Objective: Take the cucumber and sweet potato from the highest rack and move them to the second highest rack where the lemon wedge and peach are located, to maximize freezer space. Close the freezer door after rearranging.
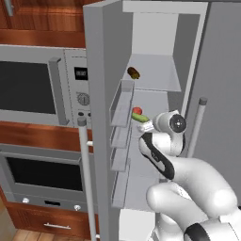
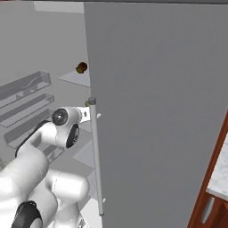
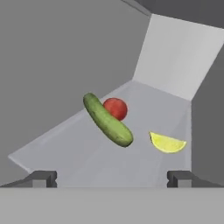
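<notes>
The brown sweet potato [image 1: 133,73] [image 2: 81,67] lies alone on the highest rack [image 1: 160,77]. On the second highest rack [image 3: 65,153] the green cucumber [image 3: 107,120] [image 1: 140,117] lies slantwise, its far end in front of the red peach [image 3: 117,107] [image 1: 137,111]. The yellow lemon wedge [image 3: 167,143] rests to its right. My gripper [image 3: 111,179] [image 1: 146,126] is open just in front of that rack, with nothing between its fingers and a gap to the cucumber.
The open freezer door [image 1: 96,117] with its shelf bins [image 1: 121,108] and long handle [image 1: 84,164] stands close on the left. The neighbouring grey door [image 2: 156,111] and its handle [image 2: 95,156] flank the right. A microwave [image 1: 33,84] and an oven [image 1: 42,174] sit farther left.
</notes>
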